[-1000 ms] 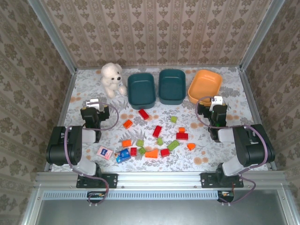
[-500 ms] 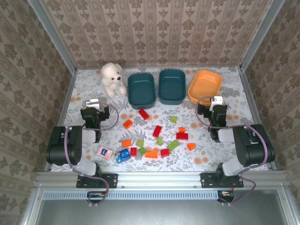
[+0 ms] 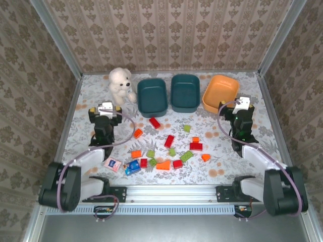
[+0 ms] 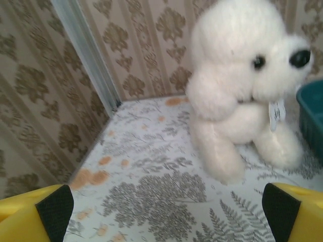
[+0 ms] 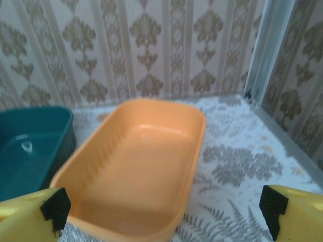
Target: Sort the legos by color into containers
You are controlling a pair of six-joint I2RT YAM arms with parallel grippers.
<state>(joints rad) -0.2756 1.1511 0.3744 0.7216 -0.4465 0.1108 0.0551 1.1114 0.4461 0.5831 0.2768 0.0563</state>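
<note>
Legos (image 3: 169,141) lie between outstretched arms; left tool (image 3: 106,107) and right tool (image 3: 244,104) gape.

you're looking at smooth, glossy plastic on the orange rounded rectangular tub (image 5: 136,166). the dark teal tub (image 5: 30,151) is shiny plastic too, with a bright glint on its floor. the white teddy bear (image 4: 237,101) is fluffy plush cloth with glossy black eyes. the grey floral table cover (image 4: 151,196) looks matt and flat. the small red, orange and green bricks (image 3: 169,141) look like smooth hard plastic. the silver rail (image 3: 171,193) is dull metal.
</note>
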